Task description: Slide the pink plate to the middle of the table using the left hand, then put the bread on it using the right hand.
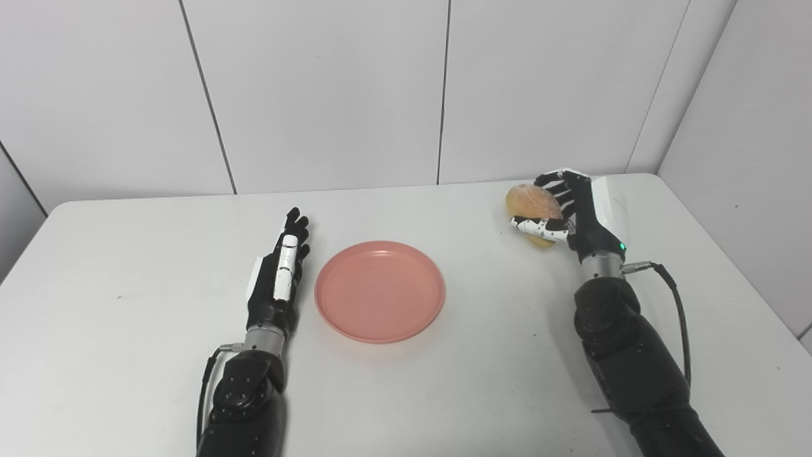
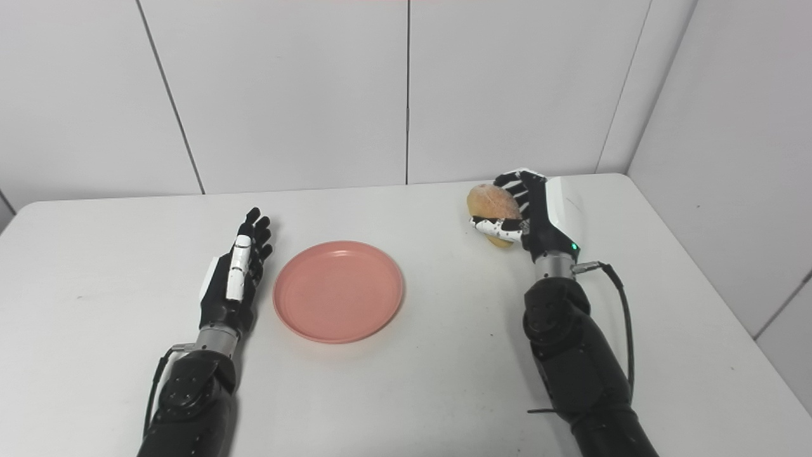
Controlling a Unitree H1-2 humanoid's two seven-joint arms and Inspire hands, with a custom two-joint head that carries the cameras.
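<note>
The pink plate (image 1: 379, 291) lies flat near the middle of the white table (image 1: 127, 355), with nothing on it. Just left of its rim, my left hand (image 1: 279, 273) stands on edge with straight, spread fingers, a small gap away from the plate. At the back right, my right hand (image 1: 574, 212) is shut on the golden-brown bread roll (image 1: 531, 202), fingers over its top and thumb across its near side. The roll is held well to the right of the plate and farther back.
White wall panels (image 1: 317, 95) close the table's back, and another wall (image 1: 748, 158) runs along the right side. A black cable (image 1: 679, 311) loops off my right wrist.
</note>
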